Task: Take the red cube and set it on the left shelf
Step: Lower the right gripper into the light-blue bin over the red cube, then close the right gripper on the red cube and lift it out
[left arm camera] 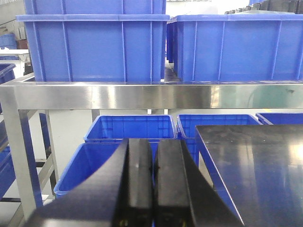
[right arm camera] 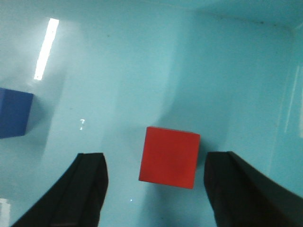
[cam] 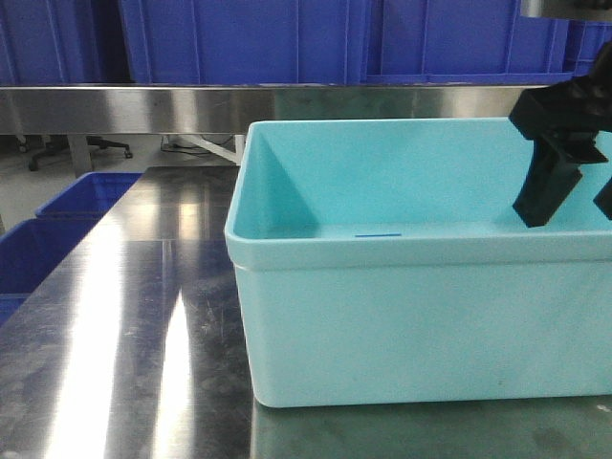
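Note:
The red cube (right arm camera: 169, 157) lies on the floor of the light-blue tub (cam: 402, 316). It shows only in the right wrist view. My right gripper (right arm camera: 156, 170) is open and hangs above it, with the cube between the two fingers, nearer the right one, untouched. In the front view the right gripper (cam: 574, 196) reaches down into the tub at the far right. My left gripper (left arm camera: 152, 156) is shut and empty, off the table's left edge, facing the steel shelf (left arm camera: 142, 94).
A blue cube (right arm camera: 14, 112) lies on the tub floor left of the red one. Large blue bins (left arm camera: 94, 42) stand on the shelf. Open blue bins (left arm camera: 128, 130) sit below, left of the steel table (cam: 124, 316).

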